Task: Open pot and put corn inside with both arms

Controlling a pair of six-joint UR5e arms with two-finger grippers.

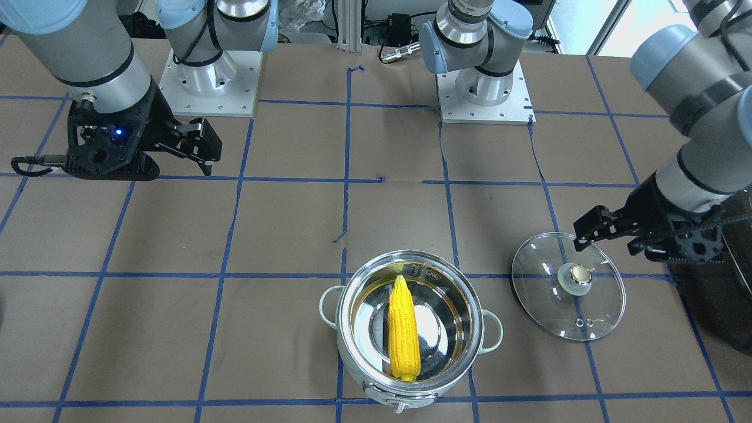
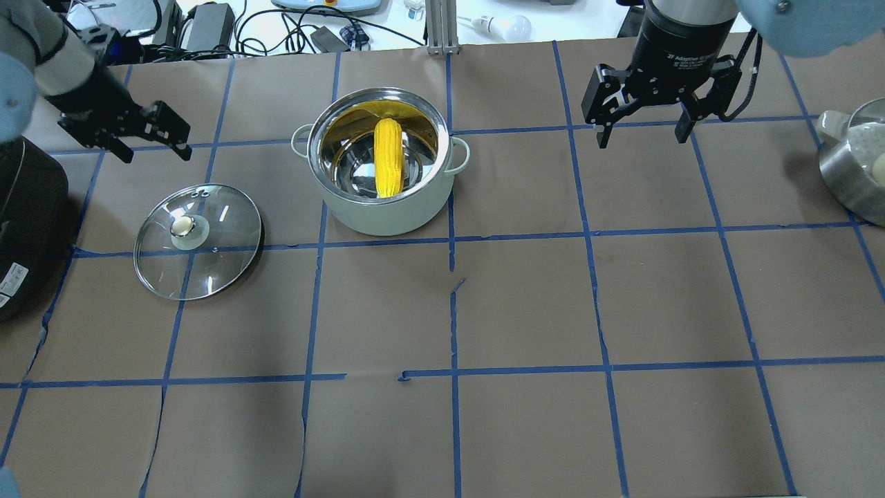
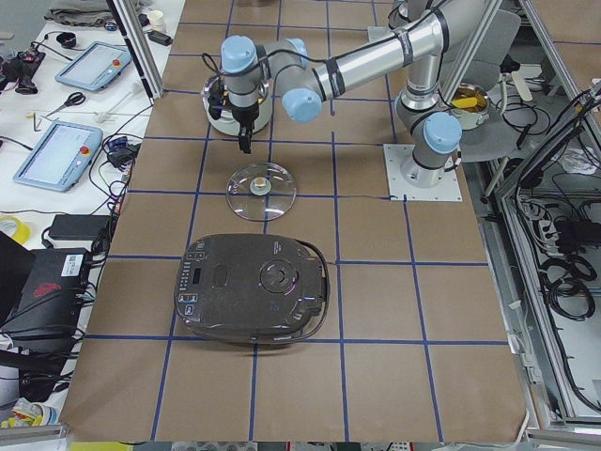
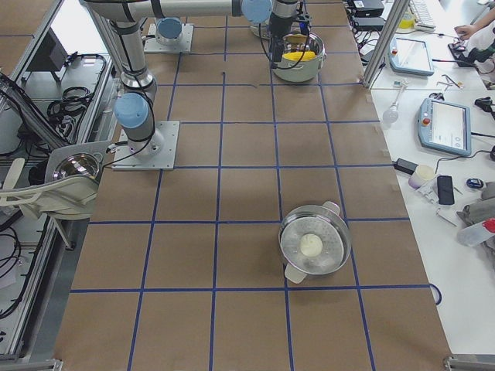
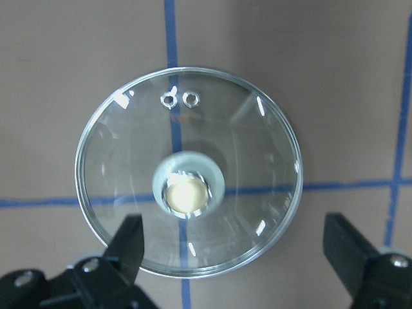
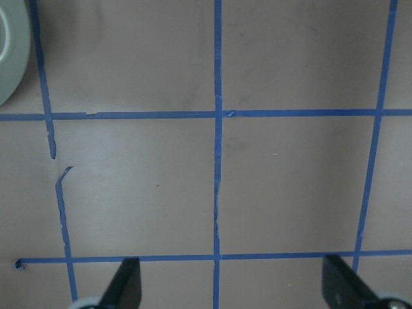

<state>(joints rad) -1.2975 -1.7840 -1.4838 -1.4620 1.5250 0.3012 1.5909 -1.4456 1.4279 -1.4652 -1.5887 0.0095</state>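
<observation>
The pot point(image 1: 342, 317) stands open on the table, mint-white outside point(image 2: 387, 214). The yellow corn point(image 1: 403, 329) lies inside it, tip toward the robot, and also shows in the overhead view point(image 2: 388, 155). The glass lid point(image 1: 552, 299) with its gold knob lies flat on the table on the robot's left of the pot point(image 2: 214, 256). My left gripper point(image 2: 155, 149) is open and empty, hovering above the lid point(image 5: 212, 116), which shows between its fingers. My right gripper point(image 2: 641, 135) is open and empty, raised over bare table to the right of the pot point(image 6: 235, 290).
A large black appliance point(image 2: 21, 221) sits at the table's left end beside the lid. A steel bowl point(image 2: 847, 180) with a white item inside stands at the far right. Blue tape lines grid the brown table. Arm bases stand at the robot's edge.
</observation>
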